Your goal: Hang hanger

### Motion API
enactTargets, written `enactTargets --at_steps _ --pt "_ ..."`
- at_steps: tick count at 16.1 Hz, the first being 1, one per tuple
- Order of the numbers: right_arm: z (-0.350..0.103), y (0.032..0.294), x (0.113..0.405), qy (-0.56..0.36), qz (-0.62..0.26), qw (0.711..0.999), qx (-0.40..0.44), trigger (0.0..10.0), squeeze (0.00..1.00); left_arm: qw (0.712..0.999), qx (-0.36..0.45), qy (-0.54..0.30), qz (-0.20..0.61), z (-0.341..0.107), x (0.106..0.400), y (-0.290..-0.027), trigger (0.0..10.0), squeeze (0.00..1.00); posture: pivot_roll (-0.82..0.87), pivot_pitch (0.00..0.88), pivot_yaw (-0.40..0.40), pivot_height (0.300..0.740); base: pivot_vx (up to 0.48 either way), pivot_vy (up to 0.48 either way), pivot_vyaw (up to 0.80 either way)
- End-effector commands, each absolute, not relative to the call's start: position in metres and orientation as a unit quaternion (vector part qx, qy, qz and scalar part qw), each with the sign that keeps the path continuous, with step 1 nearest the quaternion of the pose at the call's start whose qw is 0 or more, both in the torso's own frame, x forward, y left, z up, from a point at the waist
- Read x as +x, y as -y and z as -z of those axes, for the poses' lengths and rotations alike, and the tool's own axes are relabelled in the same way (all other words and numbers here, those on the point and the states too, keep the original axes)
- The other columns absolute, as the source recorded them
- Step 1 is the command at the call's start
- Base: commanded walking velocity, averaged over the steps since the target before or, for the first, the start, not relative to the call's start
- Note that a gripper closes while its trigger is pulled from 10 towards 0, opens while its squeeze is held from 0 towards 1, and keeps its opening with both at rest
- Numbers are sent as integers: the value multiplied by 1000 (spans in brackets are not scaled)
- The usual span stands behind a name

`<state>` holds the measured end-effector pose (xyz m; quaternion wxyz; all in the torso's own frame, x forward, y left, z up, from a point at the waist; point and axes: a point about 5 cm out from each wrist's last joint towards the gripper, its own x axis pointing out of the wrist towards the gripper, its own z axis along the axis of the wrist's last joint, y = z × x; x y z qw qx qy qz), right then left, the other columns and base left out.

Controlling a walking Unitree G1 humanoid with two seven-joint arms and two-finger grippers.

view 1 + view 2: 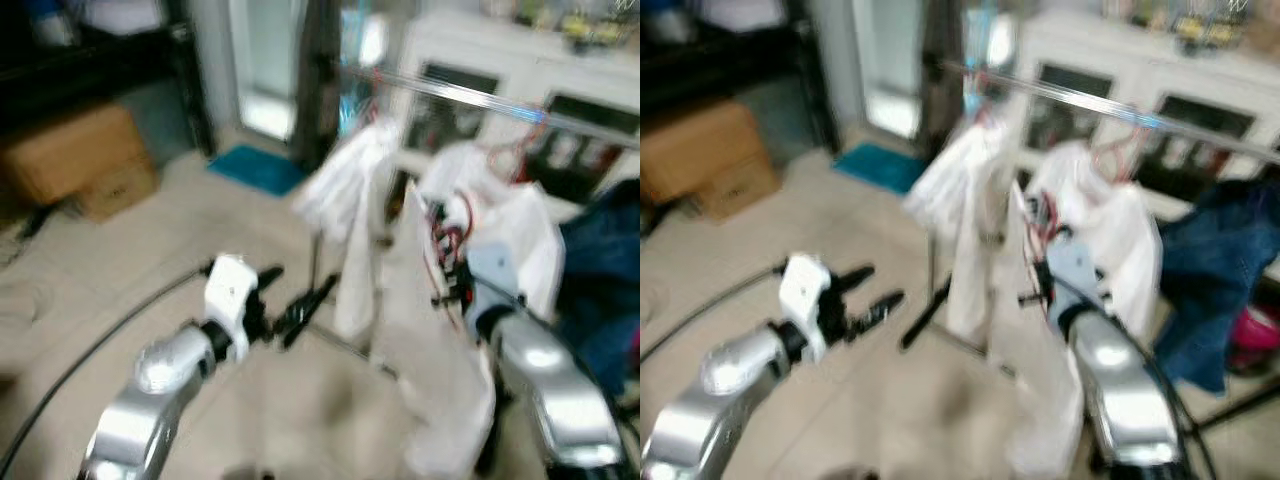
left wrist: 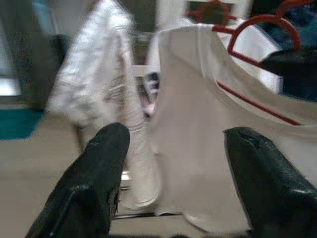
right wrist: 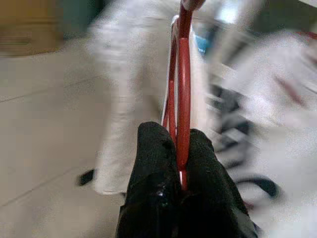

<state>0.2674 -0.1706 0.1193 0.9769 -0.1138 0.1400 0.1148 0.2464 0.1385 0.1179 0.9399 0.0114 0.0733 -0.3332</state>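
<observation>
At far left two cardboard boxes sit stacked on the floor, contents hidden. The left gripper hovers high over the tiles, its two black fingers spread wide and empty. Beyond it a metal rail carries two white garments and, farther right, one blue garment. The right gripper pinches the red hanger, which bears a white shirt just below the rail. The frames are blurred.
</observation>
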Motion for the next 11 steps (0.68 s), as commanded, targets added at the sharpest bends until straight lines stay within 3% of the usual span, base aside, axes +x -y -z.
enactTargets --at_steps 1,3,4,5,10,11 --pt "-123 157 264 -134 -160 972 -104 0 0 937 9 -83 339 -115 250 -137 10000 1000 -18 0 -35 740 0 0 0" --pt "-130 140 258 -120 -234 961 -85 0 0 938 22 -79 336 -116 263 -131 10000 1000 -20 0 -40 740 0 0 0" --pt "-133 132 255 -115 -263 955 -74 0 0 938 24 -79 338 -116 269 -126 10000 553 -24 0 -41 740 0 0 0" --pt "-136 126 252 -111 -288 949 -70 0 0 939 30 -74 333 -117 276 -122 10000 0 -29 0 -41 740 0 0 0" --pt "-149 111 244 -93 -344 933 -37 0 0 949 56 -32 309 -124 303 -115 10000 0 -50 0 -39 740 0 0 0" --pt "-150 110 244 -92 -348 932 -34 0 0 948 58 -30 310 -124 305 -115 4863 0 -52 0 -36 740 0 0 0"
